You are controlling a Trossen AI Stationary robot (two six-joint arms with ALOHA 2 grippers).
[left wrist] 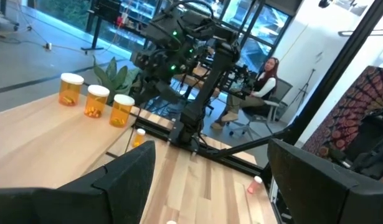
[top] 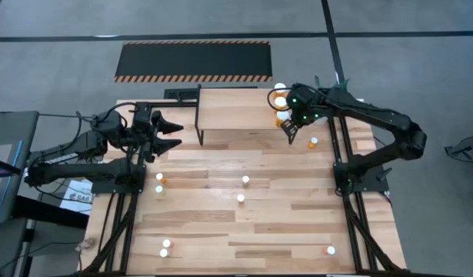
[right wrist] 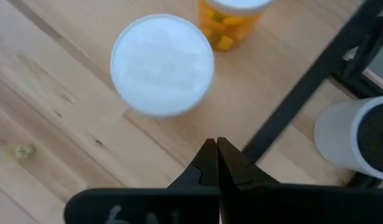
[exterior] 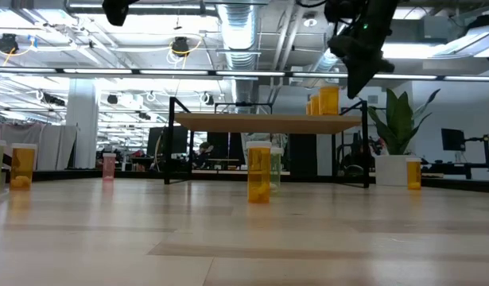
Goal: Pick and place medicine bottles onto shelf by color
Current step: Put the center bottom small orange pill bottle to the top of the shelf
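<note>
The shelf (top: 232,108), a light-wood board on black legs, stands at the table's far side. Three orange medicine bottles (left wrist: 96,101) with white caps stand in a row on its right end (exterior: 327,99). My right gripper (right wrist: 217,149) is shut and slants down just over that end, beside one bottle's white cap (right wrist: 162,63), and touches nothing. My left gripper (top: 174,133) stands open and level, high at the shelf's left side, with nothing between its fingers. Other small bottles stand on the table: (top: 160,182), (top: 245,181), (top: 241,198).
More bottles stand near the front edge (top: 166,248), (top: 330,249), and one by the right arm (top: 313,142). A white pot with a plant (exterior: 395,168) stands past the shelf's right end. A person (left wrist: 266,74) sits in the room behind.
</note>
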